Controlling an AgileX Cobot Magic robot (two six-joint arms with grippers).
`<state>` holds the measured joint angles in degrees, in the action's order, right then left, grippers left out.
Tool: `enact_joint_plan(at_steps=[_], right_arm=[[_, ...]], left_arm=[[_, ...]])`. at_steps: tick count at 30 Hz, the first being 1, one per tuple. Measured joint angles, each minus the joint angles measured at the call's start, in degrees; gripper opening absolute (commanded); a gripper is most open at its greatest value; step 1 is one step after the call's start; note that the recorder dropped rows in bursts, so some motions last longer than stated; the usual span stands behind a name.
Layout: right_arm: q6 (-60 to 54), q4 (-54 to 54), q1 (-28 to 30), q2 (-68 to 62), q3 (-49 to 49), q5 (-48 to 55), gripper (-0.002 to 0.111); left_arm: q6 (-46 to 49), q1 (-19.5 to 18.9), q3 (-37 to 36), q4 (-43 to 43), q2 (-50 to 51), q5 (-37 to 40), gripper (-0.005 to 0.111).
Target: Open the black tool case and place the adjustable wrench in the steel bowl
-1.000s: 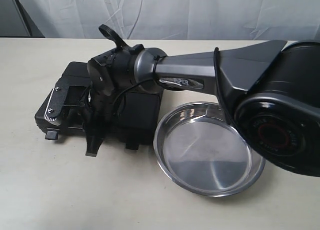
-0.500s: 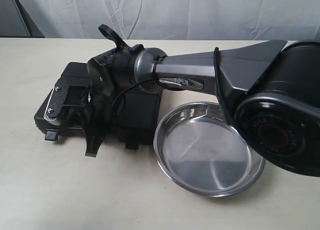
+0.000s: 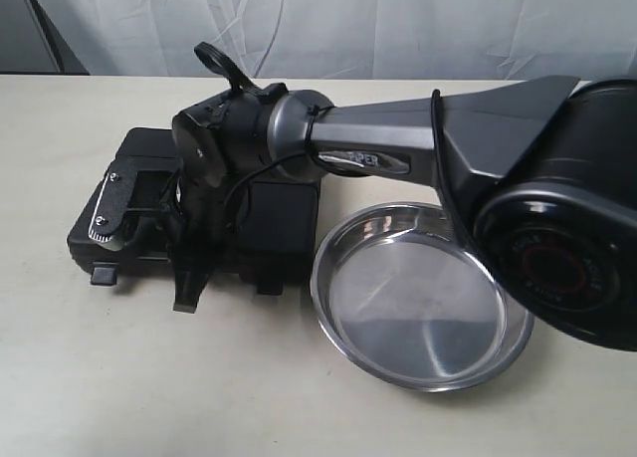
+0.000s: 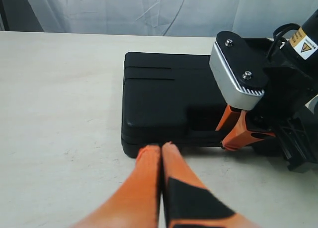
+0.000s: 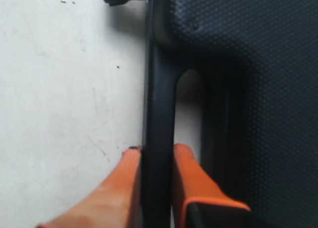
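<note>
The black tool case (image 3: 269,223) lies closed on the table, so the adjustable wrench is hidden. My right gripper (image 5: 158,153) has reached across to the case's front edge and is shut on its black carry handle (image 5: 159,104); the orange fingers (image 4: 233,131) also show in the left wrist view. My left gripper (image 4: 160,147) is shut with nothing in it, its tips well above the table. The steel bowl (image 3: 418,298) stands empty just right of the case.
The right arm's forearm (image 3: 398,143) stretches over the bowl's far side and the case. A white cloth backdrop (image 3: 348,24) hangs behind the table. Bare tabletop (image 3: 149,377) lies in front of the case and to its left.
The right arm has shifted slightly, its near joint a little higher. The case's front sits a few pixels nearer, and the bowl a few pixels further right. The grip on the handle is unchanged.
</note>
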<state>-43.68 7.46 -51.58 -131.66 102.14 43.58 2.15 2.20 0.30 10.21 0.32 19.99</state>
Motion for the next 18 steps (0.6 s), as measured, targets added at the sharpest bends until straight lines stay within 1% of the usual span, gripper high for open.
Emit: enact_joint_plan(at_steps=[8, 18], right_arm=[[0.00, -0.40, 0.00, 0.60, 0.00, 0.33, 0.000], [-0.21, 2.71, 0.00, 0.60, 0.00, -0.51, 0.000]], left_arm=[[0.00, 0.00, 0.00, 0.00, 0.00, 0.00, 0.000], [0.00, 0.00, 0.00, 0.00, 0.00, 0.00, 0.000]])
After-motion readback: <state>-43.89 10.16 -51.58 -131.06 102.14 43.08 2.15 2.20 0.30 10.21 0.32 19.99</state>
